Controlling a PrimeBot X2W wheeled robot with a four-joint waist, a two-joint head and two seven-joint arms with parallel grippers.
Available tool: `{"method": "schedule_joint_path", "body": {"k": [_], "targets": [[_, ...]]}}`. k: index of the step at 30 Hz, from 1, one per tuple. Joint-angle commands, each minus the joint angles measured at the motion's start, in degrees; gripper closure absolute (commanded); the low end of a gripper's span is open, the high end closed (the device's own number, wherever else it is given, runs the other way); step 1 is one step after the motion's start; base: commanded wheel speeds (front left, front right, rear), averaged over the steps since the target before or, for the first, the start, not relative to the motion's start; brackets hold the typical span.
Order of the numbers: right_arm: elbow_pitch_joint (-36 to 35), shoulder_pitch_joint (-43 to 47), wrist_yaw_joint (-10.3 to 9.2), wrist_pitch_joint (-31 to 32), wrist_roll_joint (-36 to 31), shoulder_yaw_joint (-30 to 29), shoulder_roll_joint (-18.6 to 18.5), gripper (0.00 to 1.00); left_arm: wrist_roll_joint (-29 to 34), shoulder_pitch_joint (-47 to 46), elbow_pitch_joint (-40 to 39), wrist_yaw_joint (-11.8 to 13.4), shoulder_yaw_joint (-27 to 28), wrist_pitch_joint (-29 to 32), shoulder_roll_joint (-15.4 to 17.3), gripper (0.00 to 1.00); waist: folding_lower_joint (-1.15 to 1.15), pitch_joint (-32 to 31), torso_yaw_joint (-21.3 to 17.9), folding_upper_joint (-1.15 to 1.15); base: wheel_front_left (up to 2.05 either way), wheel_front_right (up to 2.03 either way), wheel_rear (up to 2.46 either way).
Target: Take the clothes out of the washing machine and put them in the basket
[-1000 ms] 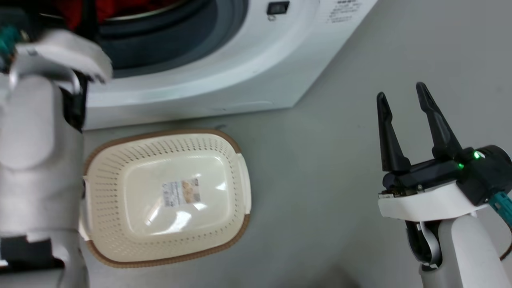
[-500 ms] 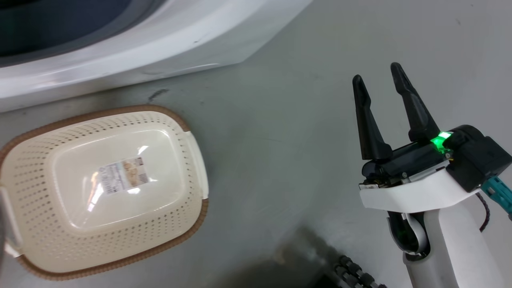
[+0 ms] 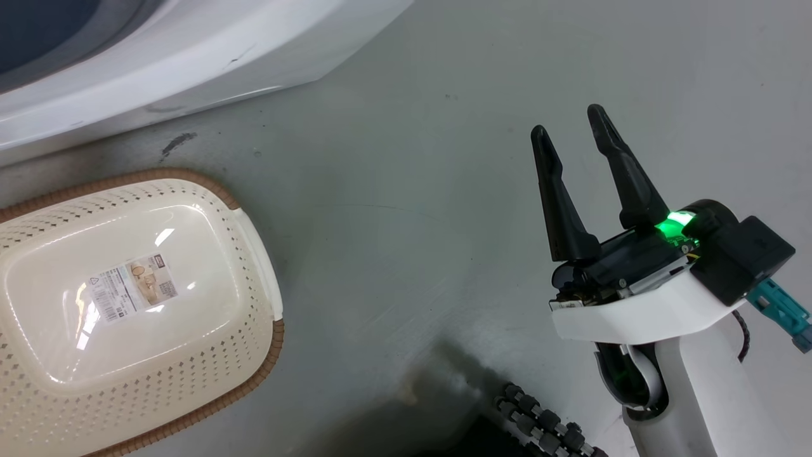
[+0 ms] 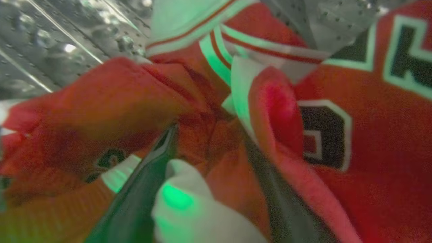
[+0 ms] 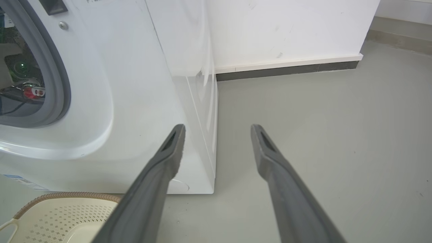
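left hand point(image 4: 209, 135) is inside the perforated steel drum point(image 4: 50, 44). its two dark fingers are spread wide and pushed into the bright red, white-trimmed, thin-fabric sports clothes point(image 4: 371, 135). a bunched red fold lies between the fingers, but they have not closed on it, so nothing is held yet. white stripe trim lies just ahead of the fingertips and a black numeral sits off to the hand's right.

the step in hand looks like the first grab. it would go best if the hand closes on the thick bunch already between the fingers, not on a single slippery layer. the pieces look tangled, so more than one may come along, and a slow, straight pull back should keep them from snagging on the grey rubber porthole rim point(image 5: 64, 84) of the large white front-loading washing machine point(image 3: 190, 70).

right hand point(image 3: 568, 120) hangs over the plain grey floor point(image 3: 393, 190), fingers apart and empty. the small cream perforated plastic basket point(image 3: 254, 304) with its brown woven-look rim stands on the floor well to this hand's left, close in front of the machine, with nothing in it. the load should be lifted high enough that trailing ends clear that rim before release.
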Motion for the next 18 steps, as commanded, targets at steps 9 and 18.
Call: {"method": "schedule_joint_path", "body": {"k": [9, 18], "targets": [[0.78, -0.09, -0.04, -0.21, 1.27, 0.76, 0.11, 0.0, -0.57, 2.66, -6.03, 1.84, -0.56, -0.6, 1.64, 1.0, -0.01, -1.03, -0.28, 0.0, 0.0, 0.0, 0.0], [2.46, -0.14, -0.03, -0.21, 0.68, -0.14, 0.1, 0.0, -2.01, 10.1, -14.2, 5.33, 0.46, -21.14, 0.29, 1.0, -0.01, -6.23, 1.47, 0.0, 0.0, 0.0, 0.0]]}}
